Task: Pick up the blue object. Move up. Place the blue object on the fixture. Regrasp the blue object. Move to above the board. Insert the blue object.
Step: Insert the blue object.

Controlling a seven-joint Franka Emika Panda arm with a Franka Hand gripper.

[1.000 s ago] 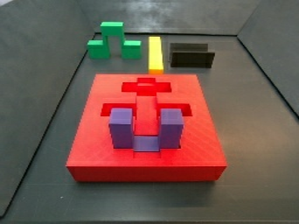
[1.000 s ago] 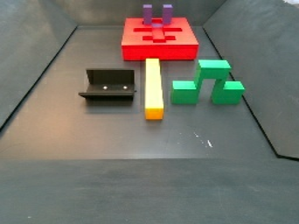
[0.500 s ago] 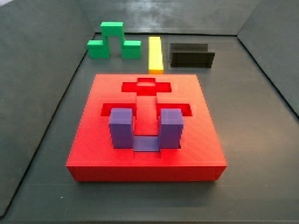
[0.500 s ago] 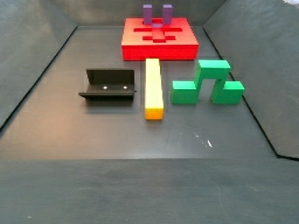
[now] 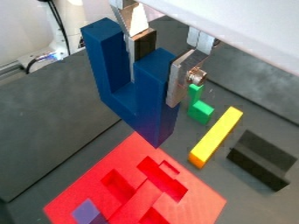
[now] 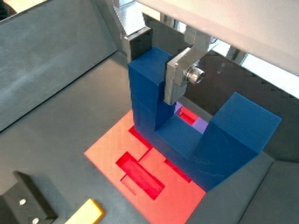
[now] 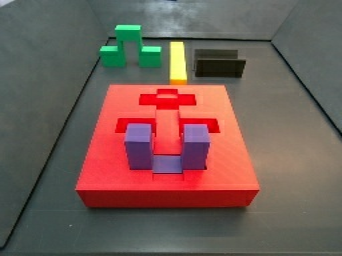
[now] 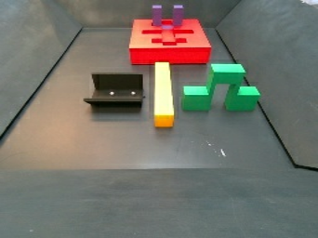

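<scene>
In both wrist views my gripper is shut on one upright prong of the blue object, a navy U-shaped block hanging base down. It hangs in the air above the red board, apart from it. The black fixture stands empty on the floor beyond the board. Neither side view shows the gripper or the blue object; the fixture shows in both.
A purple U-shaped block stands in a recess of the board. A yellow bar lies between the fixture and a green stepped block. Dark walls enclose the floor.
</scene>
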